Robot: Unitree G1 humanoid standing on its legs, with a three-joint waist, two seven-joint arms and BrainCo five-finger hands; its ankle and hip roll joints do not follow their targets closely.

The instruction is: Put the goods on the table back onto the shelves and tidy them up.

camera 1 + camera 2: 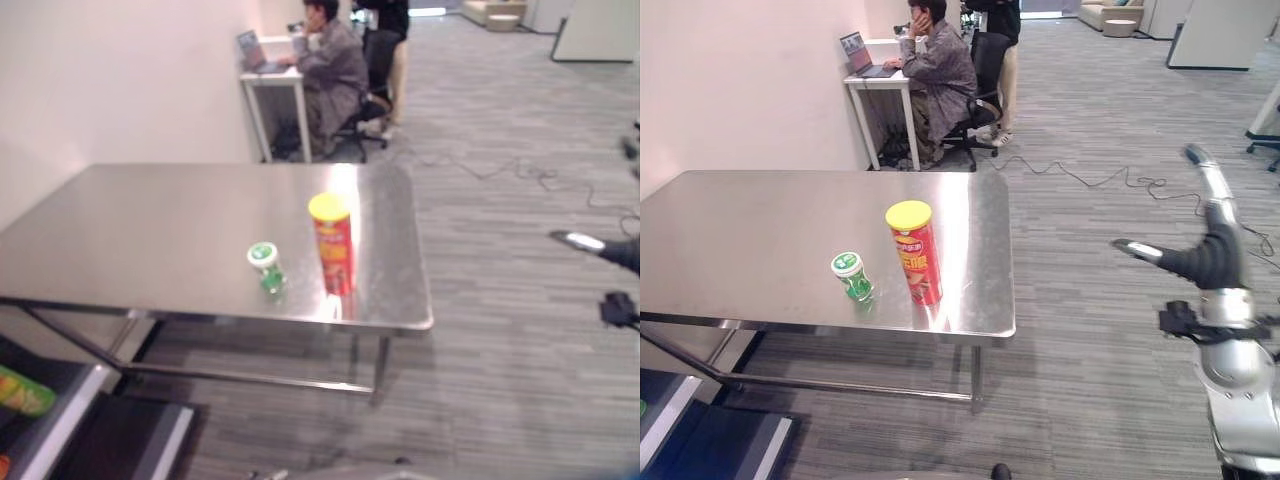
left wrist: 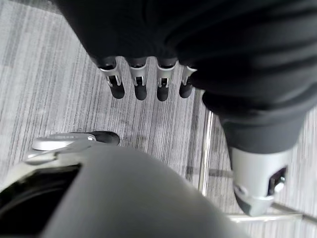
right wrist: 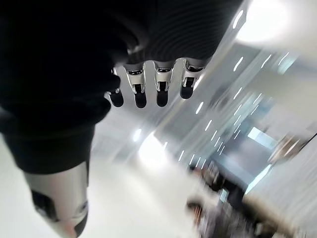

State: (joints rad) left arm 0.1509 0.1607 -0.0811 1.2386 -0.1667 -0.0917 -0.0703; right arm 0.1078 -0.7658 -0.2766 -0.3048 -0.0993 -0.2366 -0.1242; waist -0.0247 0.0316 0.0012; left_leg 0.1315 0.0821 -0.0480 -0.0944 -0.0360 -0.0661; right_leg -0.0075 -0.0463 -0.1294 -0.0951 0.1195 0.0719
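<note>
While both goods wait near the table (image 1: pixel 760 210) edge, the can (image 1: pixel 917 252) and cup (image 1: pixel 851 275) stand upright; right hand (image 1: pixel 1200 255) is raised beside the table, and left hand (image 2: pixel 148 74) hangs low, both relaxed, empty.

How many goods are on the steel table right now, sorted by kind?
Red tube can with yellow lid: 1
Small green bottle with white-and-green cap: 1
Total on the steel table: 2

Table (image 1: pixel 760 230): brushed metal, glossy. Red can (image 1: pixel 917 255): shiny, yellow plastic lid. Floor (image 1: pixel 1100 330): matt ribbed carpet.
</note>
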